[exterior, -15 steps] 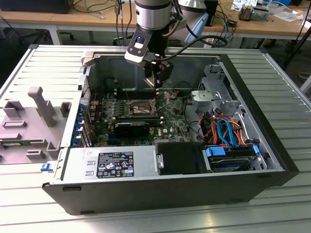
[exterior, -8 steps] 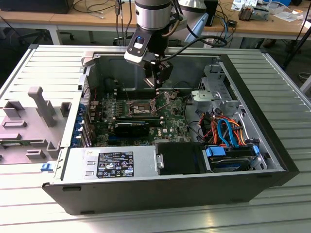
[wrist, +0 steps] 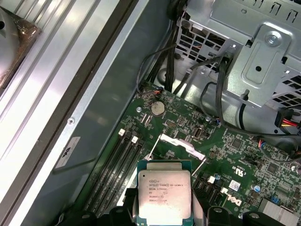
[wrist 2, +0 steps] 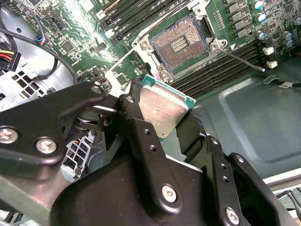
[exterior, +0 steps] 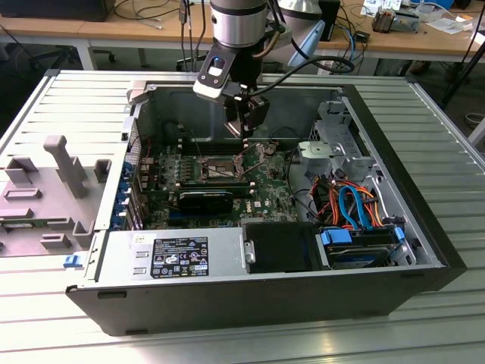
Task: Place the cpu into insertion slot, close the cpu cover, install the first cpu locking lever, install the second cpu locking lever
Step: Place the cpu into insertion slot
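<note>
The gripper (wrist 2: pixel 162 115) is closed on the cpu (wrist 2: pixel 164 106). In both wrist views the chip is clamped by two opposite edges between the black fingers (wrist 2: pixel 136 120), with its dull silver lid turned towards the cameras. In the exterior view the gripper (exterior: pixel 246 125) is found in the upper middle of the frame. It hangs inside the open computer case (exterior: pixel 265 303), above the green motherboard (exterior: pixel 265 201) and clear of it.

In the second wrist view the insertion slot (wrist 2: pixel 181 44) is seen beyond the chip, near it but apart, bare and dark-centred. The cpu cover (wrist 2: pixel 123 66) appears to be swung open at one side of the slot. A thin wire locking lever (wrist 2: pixel 240 59) is raised at the other.

The chip is judged to be light, thin and stiff, with a smooth lid that could slip. Its underside contacts and the slot's fine pins are judged fragile. A level hold by the edges, as here, is judged the safe one.
</note>
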`<state>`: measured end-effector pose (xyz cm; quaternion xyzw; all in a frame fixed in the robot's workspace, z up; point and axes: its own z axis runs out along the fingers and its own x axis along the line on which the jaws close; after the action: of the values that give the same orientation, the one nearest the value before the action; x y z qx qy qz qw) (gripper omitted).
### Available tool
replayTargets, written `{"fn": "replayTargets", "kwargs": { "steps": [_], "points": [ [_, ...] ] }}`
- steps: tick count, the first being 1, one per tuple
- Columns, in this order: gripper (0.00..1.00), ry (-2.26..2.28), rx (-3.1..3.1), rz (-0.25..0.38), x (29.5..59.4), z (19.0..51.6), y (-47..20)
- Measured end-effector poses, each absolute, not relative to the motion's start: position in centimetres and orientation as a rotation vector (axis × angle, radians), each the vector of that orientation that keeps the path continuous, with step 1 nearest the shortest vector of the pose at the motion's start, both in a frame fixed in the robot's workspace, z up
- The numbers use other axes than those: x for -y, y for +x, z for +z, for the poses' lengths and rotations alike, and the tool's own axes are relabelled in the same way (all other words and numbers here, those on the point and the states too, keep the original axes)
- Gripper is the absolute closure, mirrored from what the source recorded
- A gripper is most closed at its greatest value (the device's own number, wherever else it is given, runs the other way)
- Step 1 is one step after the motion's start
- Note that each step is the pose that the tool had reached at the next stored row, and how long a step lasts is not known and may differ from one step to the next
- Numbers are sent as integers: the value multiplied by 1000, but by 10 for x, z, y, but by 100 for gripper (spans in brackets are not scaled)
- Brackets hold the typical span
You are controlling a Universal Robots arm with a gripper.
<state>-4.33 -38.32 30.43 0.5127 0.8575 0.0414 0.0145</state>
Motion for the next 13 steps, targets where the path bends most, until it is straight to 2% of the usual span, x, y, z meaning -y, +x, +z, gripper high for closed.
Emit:
{"fn": "replayTargets", "kwargs": {
  "steps": [13],
  "points": [
    [45, 1619, -2654, 129, 383, 304, -43]
  ]
}}
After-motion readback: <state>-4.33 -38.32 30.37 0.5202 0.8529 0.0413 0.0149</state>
